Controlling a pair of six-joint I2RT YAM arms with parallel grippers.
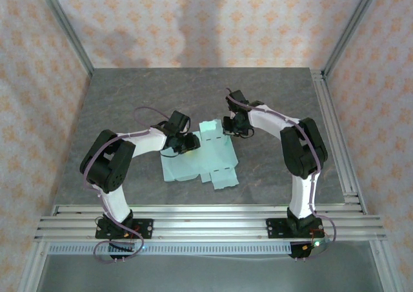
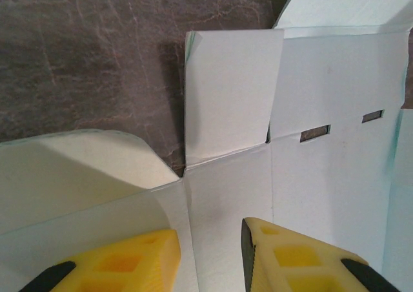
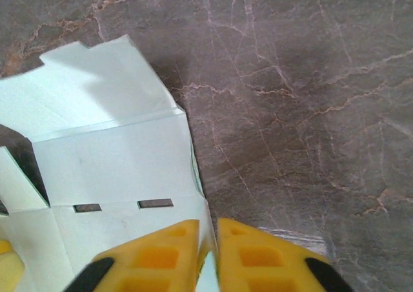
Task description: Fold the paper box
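Observation:
The paper box (image 1: 205, 161) is a flat pale mint die-cut sheet lying mid-table, with slots and flaps. My left gripper (image 1: 187, 142) rests over its left part. In the left wrist view the yellow fingers (image 2: 210, 256) stand apart above a crease of the sheet (image 2: 322, 176), with nothing pinched between them; one flap (image 2: 229, 95) stands up ahead and a rounded flap (image 2: 71, 169) curls up at the left. My right gripper (image 1: 231, 125) is at the sheet's far right edge. In the right wrist view its fingers (image 3: 208, 240) are closing on the thin edge of the card (image 3: 116, 169).
The grey marbled table (image 1: 277, 98) stretches bare behind and to the right of the sheet. Aluminium rails (image 1: 206, 218) run along the near edge, more rails (image 1: 335, 137) line the right side, and patterned walls close in the back and sides.

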